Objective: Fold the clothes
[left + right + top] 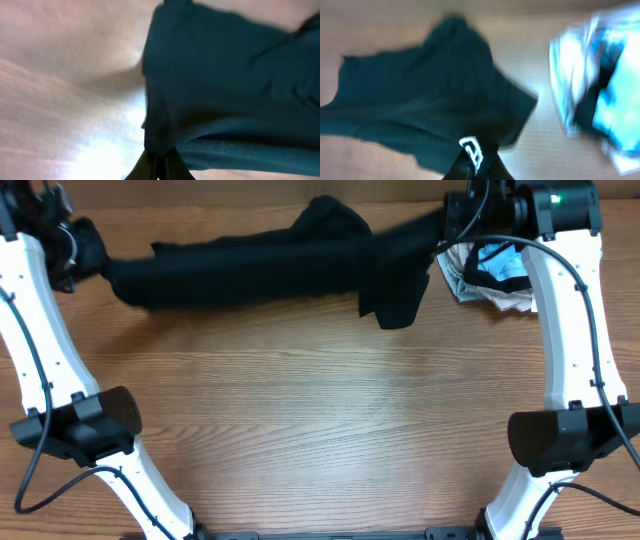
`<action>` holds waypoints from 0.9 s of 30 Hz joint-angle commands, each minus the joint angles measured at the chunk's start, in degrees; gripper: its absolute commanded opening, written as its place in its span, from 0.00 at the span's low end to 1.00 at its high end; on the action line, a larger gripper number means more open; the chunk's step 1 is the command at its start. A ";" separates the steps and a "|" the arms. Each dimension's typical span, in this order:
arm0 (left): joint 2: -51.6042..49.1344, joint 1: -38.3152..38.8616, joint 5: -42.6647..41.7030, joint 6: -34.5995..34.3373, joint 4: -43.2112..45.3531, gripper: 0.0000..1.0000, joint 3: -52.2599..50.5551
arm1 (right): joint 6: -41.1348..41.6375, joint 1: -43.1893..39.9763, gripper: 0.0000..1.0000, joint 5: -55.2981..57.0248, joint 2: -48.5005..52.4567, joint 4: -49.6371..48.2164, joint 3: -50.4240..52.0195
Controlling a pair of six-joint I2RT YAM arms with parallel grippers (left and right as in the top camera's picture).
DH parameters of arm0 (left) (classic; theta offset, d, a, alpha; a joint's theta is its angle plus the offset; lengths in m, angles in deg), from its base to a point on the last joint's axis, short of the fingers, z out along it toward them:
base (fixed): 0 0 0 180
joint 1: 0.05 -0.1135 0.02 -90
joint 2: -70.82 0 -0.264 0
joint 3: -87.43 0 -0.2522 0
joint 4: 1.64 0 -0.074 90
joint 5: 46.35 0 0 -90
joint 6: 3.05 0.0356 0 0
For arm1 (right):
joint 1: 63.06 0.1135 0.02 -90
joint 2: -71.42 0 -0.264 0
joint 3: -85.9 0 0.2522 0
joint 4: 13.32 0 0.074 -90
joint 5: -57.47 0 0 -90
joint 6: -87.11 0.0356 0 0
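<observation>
I hold the clothes (270, 265) stretched btwn left gripper (157, 162) and right gripper (476, 167), both pinched narrow on fabric; risk: thin edge grip slips under tension, or cloth drags the light blue garment (495, 270) just beside the right one.

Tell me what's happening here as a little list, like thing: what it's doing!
black clothes: stretched in a long band between both claws, near the table's far edge
left claw: pinching one end of the cloth
right claw: pinching the other end, by a white mark
light blue garment: crumpled heap beside the right claw
table: wood
</observation>
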 commanded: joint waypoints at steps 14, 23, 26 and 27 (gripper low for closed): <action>29.57 1.20 5.11 0.28 4.31 0.04 -38.16 | 5.97 2.78 0.04 2.89 -6.80 17.97 5.44; 42.99 1.03 5.09 -6.80 12.46 0.04 -60.39 | 12.31 3.67 0.04 4.52 -24.65 10.56 28.85; 45.99 1.03 4.52 -9.94 15.06 0.04 -67.93 | 13.44 3.67 0.04 2.51 -31.12 6.60 39.89; 46.99 1.05 4.20 -10.93 15.74 0.04 -70.31 | 13.64 3.67 0.04 1.84 -33.42 5.53 44.04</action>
